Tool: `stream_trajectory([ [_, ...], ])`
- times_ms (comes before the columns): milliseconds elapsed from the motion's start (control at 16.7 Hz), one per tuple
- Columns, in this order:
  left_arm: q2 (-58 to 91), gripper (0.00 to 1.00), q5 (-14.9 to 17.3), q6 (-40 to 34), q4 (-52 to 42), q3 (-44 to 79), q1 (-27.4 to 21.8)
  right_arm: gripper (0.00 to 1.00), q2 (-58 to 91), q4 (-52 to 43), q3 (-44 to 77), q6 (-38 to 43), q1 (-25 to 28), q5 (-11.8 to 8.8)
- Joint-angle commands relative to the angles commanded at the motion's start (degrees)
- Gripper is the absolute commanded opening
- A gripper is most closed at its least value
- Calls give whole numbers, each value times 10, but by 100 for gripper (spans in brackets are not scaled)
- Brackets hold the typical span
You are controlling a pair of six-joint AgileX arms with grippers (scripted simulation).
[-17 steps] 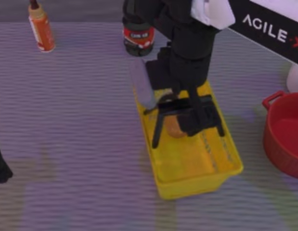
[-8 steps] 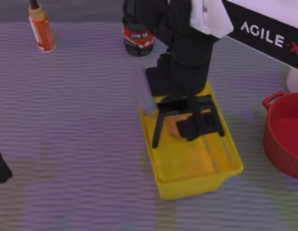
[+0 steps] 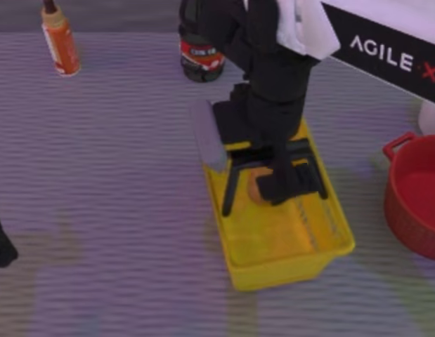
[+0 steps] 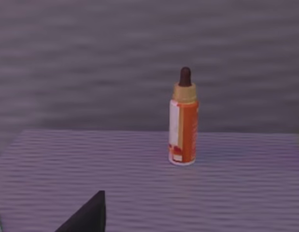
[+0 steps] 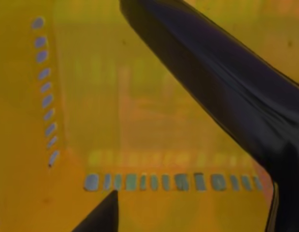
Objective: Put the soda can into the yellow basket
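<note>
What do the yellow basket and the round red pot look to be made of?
Yellow basket: looks like glossy moulded plastic, given its uniform bright colour and thin slotted walls. Red pot: smooth single-colour shell with a moulded side handle; plastic or enamelled metal, cannot tell which.

Plastic, matt black and ribbed grey

The yellow basket (image 3: 294, 263) looked like smooth, faintly glossy plastic, its walls (image 5: 23, 159) pierced by rows of small slots, with a matt black handle (image 3: 231, 186). The soda can (image 3: 255, 187) showed a dull tan-orange surface. The right gripper (image 3: 280, 184) was matt black. The table (image 3: 119, 210) had a fine ribbed, cloth-like grey finish. The red pot (image 3: 414, 203) looked smooth, the orange bottle (image 4: 183, 126) carried a pale paper-like label.
</note>
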Motion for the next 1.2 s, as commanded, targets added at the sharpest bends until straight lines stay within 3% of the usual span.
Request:
stream_trajectory([
  [600,0,100,0,0,0,0,0,2,0,0,0,0,0,0],
  [1200,0,100,0,0,0,0,0,0,0,0,0,0,0,0],
])
